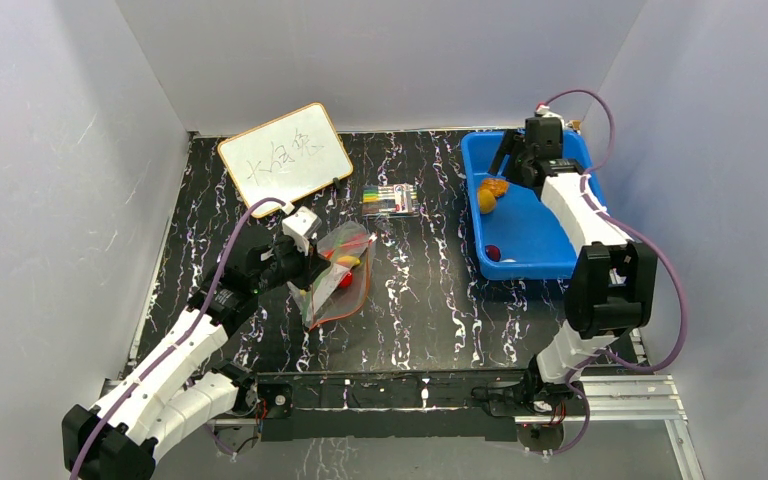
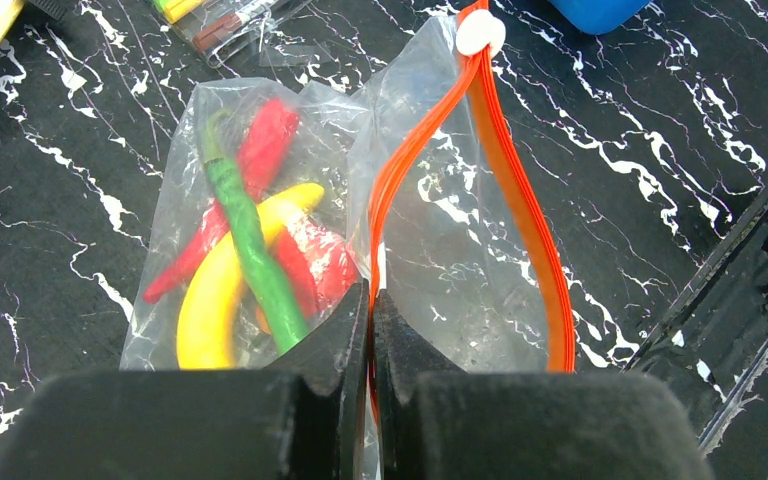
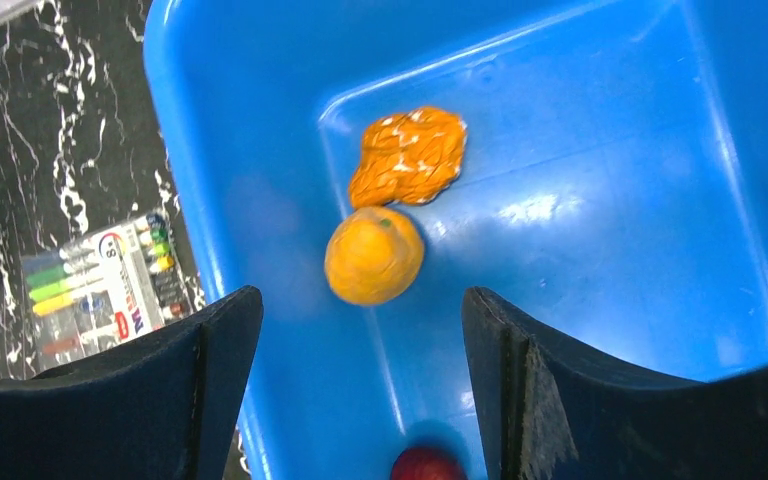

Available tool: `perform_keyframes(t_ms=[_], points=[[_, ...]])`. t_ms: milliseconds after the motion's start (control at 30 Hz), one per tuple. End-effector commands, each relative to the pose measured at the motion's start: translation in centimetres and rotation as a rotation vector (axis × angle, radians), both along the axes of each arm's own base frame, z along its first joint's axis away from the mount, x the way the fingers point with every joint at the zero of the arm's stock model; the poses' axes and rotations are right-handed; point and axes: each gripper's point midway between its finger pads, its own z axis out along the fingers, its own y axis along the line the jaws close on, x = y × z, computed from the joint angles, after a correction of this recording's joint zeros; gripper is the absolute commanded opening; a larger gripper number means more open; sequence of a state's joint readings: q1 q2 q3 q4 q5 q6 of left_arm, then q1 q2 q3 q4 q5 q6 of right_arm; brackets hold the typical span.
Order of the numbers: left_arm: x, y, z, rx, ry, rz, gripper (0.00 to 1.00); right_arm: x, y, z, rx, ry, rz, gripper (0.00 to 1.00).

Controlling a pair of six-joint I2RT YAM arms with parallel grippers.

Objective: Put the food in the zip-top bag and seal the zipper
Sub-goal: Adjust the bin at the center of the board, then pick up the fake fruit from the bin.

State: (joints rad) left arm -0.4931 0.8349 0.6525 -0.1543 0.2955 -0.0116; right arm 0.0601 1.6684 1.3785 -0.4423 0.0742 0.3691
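The clear zip-top bag [image 1: 338, 272] lies left of the table's centre, its mouth open. Inside it I see a yellow banana [image 2: 210, 290], a green pepper [image 2: 250, 240], a red chili [image 2: 260, 150] and a red strawberry [image 2: 325, 265]. My left gripper [image 2: 371, 300] is shut on the near side of the orange-red zipper [image 2: 520, 200]; the white slider [image 2: 480, 33] sits at the far end. My right gripper [image 3: 360, 300] is open and empty above the blue tub [image 3: 170, 120]. Below it lie an orange fruit [image 3: 374, 255], an orange netted piece [image 3: 408, 155] and a small dark red piece [image 3: 425, 465].
The blue tub [image 1: 550, 260] stands at the back right, near the right wall. A pack of coloured markers [image 1: 392, 200] lies between tub and bag. A whiteboard [image 1: 285, 157] lies at the back left. Grey walls enclose the table on three sides.
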Motion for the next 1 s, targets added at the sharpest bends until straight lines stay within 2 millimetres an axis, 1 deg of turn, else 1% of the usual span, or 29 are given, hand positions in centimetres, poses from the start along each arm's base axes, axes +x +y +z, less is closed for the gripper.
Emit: perform_keyframes(t_ms=[0,100,133,167,333,533,633,767,833,967], points=[[0.3,-0.2,0.7,-0.013,-0.027,-0.003,0.00,2.2,-1.3,1.8,0.044,-0.106,-0.016,0.72],[0.4,-0.3,0.7,-0.014,-0.027,-0.002,0.00,3.0,-1.2,-0.1,0.070,-0.076,-0.029,0.73],[0.4,-0.3,0.7,-0.015,-0.025,-0.004,0.00,3.1,-1.0,-0.2,0.086,-0.079,-0.027,0.74],[0.4,-0.3,0.7,-0.013,-0.024,-0.005,0.00,3.4,-0.8,-1.7,0.103,-0.050,-0.031,0.75],[0.3,-0.2,0.6,-0.012,-0.025,-0.003,0.00,4.2,0.3,-4.6,0.178,-0.013,-0.035,0.75],[0.2,-0.1,0.6,-0.006,-0.035,-0.006,0.00,4.2,0.6,-7.6,0.204,0.037,-0.043,0.75],[0.2,-0.1,0.6,-0.003,-0.037,-0.009,0.00,3.5,0.2,-9.1,0.199,0.098,-0.082,0.75],[0.1,-0.1,0.7,-0.004,-0.042,-0.011,0.00,3.0,0.1,-10.4,0.199,0.138,-0.102,0.75],[0.1,-0.1,0.8,-0.005,-0.045,-0.012,0.00,3.0,0.2,-10.7,0.205,0.145,-0.097,0.74],[0.1,0.1,0.9,-0.005,-0.048,-0.005,0.00,3.0,0.7,-11.4,0.218,0.149,-0.071,0.70]])
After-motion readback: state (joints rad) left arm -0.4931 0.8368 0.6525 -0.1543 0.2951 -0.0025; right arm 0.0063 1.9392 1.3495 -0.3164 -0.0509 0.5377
